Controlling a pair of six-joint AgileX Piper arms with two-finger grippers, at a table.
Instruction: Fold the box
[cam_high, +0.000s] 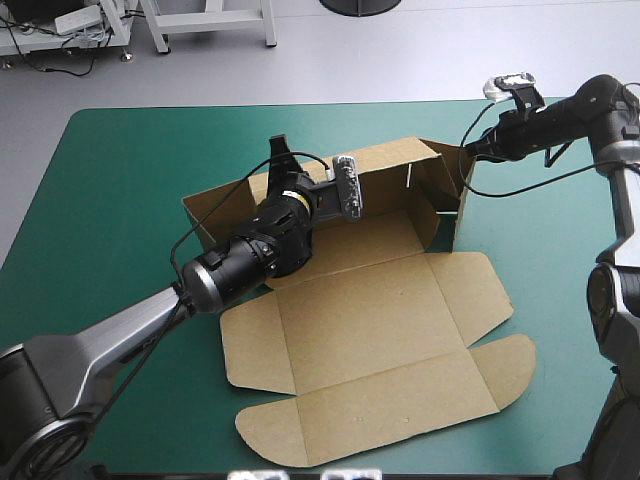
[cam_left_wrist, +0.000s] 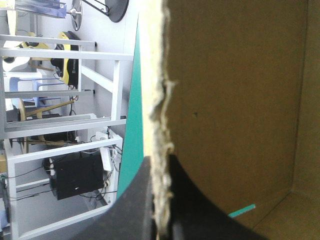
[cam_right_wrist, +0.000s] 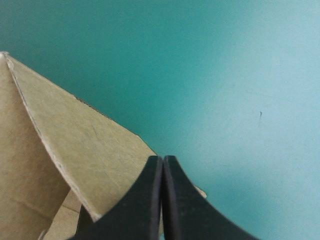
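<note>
The brown box (cam_high: 370, 320) lies mid-table with its back wall (cam_high: 390, 165) and right side wall (cam_high: 462, 200) raised and its lid flat toward the front. My left gripper (cam_high: 283, 152) is at the back wall's top edge near its left end. In the left wrist view this gripper (cam_left_wrist: 161, 159) is shut on the box, one black finger on each side of the frayed board edge (cam_left_wrist: 157, 115). My right gripper (cam_high: 466, 150) sits at the box's far right corner. In the right wrist view it (cam_right_wrist: 162, 159) is shut, its tip against the raised board (cam_right_wrist: 85, 140), with nothing between the fingers.
My left arm reaches across the box's left part from the front left. Bare teal-green cover (cam_high: 120, 200) lies to the left, behind the box and to the right (cam_right_wrist: 225, 75). The lid's rounded flaps (cam_high: 505, 365) reach toward the table's front edge.
</note>
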